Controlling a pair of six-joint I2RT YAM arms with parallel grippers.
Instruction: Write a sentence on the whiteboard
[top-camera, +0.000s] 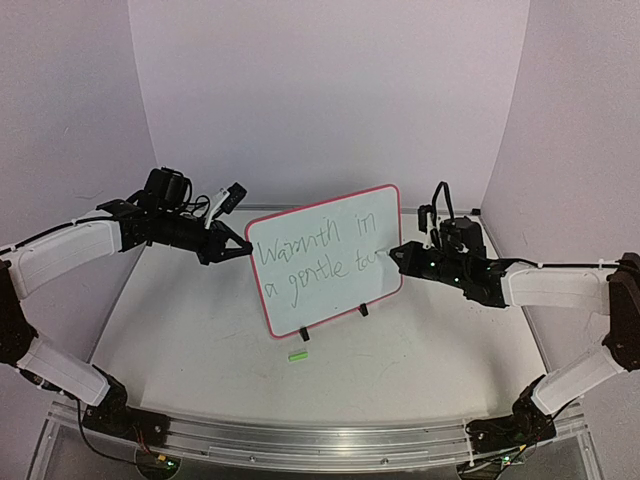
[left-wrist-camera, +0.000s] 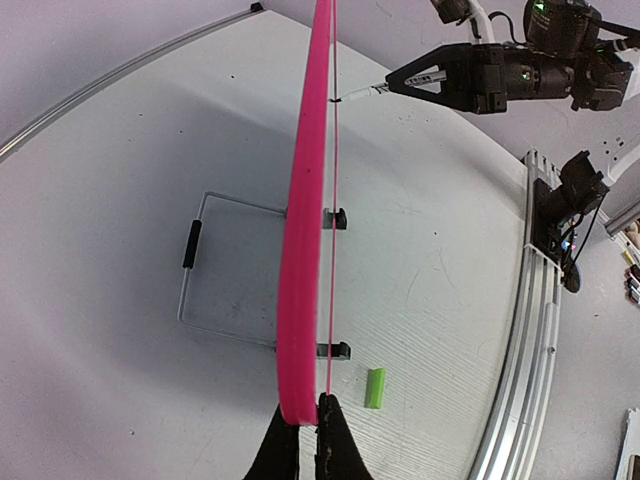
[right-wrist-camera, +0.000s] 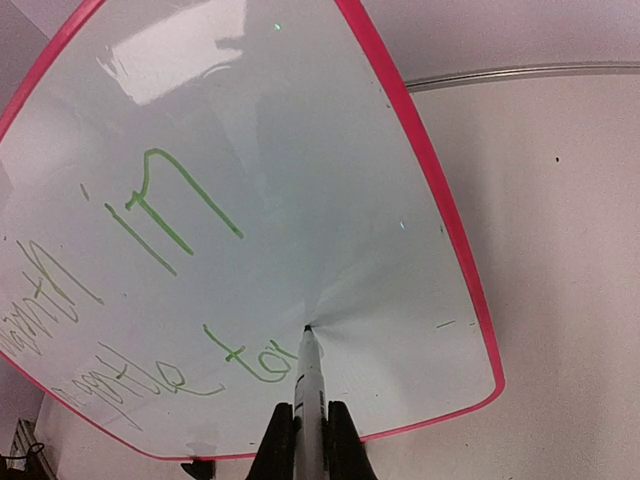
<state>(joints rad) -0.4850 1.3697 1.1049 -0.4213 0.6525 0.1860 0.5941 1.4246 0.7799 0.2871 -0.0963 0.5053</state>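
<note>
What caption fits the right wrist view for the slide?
Right gripper, shut on the marker, tip on the whiteboard just past the green sentence's last letters.

White table, few dark specks. Whiteboard stands on it on two blk clip feet, wire stand behind. Green cap lies just in front, apart.

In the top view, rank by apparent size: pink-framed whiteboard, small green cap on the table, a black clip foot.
Largest: pink-framed whiteboard. Then green cap and black clip foot, both tiny, too alike to rank.
</note>
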